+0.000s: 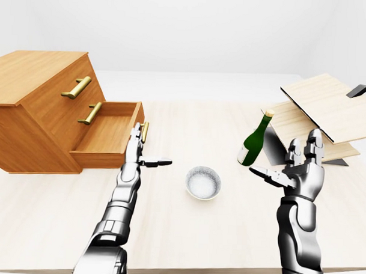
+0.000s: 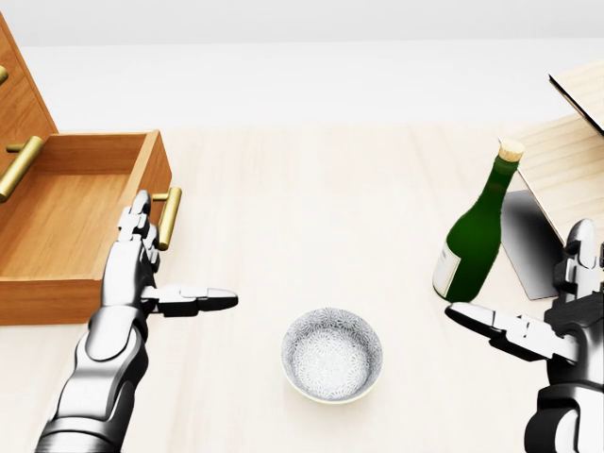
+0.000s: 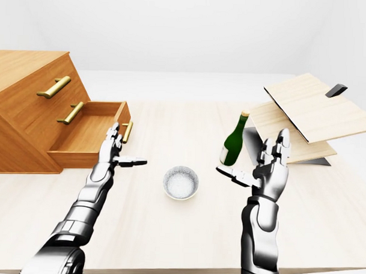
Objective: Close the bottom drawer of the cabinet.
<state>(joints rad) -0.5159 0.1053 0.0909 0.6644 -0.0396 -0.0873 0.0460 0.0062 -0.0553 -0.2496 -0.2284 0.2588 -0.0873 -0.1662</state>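
Note:
The wooden cabinet (image 1: 27, 107) stands at the left of the table. Its bottom drawer (image 2: 66, 217) is pulled out towards the right, and the drawer front carries a brass handle (image 2: 168, 219). My left hand (image 2: 165, 269) is open, fingers (image 2: 140, 226) upright beside the drawer front and close to the handle, thumb pointing right. I cannot tell whether the fingers touch the front. My right hand (image 2: 528, 311) is open and empty at the lower right of the head view, far from the drawer.
A patterned white bowl (image 2: 332, 353) sits on the light wooden table (image 2: 302, 189) between my hands. A green bottle (image 2: 475, 231) with a cork stands just above my right hand. Stacked wooden boards (image 1: 328, 109) lean at the right.

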